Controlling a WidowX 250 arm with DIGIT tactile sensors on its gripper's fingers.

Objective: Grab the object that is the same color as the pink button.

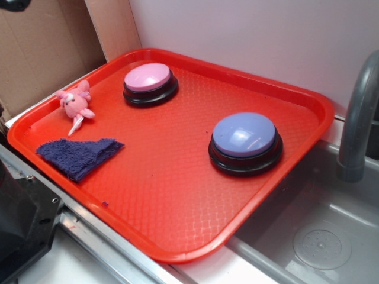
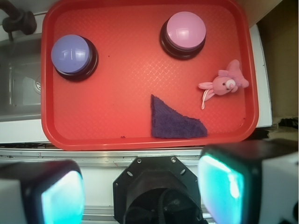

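While the gripper (image 2: 140,191) sits high and back from the tray, wrist view shows its two pads (image 2: 60,198) spread wide apart with nothing between them.

Left to right in wrist view:
- grey sink basin (image 2: 18,84) and faucet (image 2: 18,21) off the tray's left edge
- red tray (image 2: 126,84) on the surface, partly overhanging the sink in exterior view
- lavender-blue button (image 2: 70,53), upper left of tray
- dark blue-purple cloth (image 2: 170,121), folded, flat, near the tray's front rim
- pink button (image 2: 186,30), upper right, black base
- pink plush bunny (image 2: 225,84), right side of tray, lying on its side, pale tail trailing toward the cloth; just clear of the cloth, near the pink button but not touching it

Exterior view: bunny (image 1: 76,103) sits in the tray's far-left corner area, cloth (image 1: 80,155) just in front of it, pink button (image 1: 149,83) to its right. Cardboard (image 1: 41,47) behind the tray.
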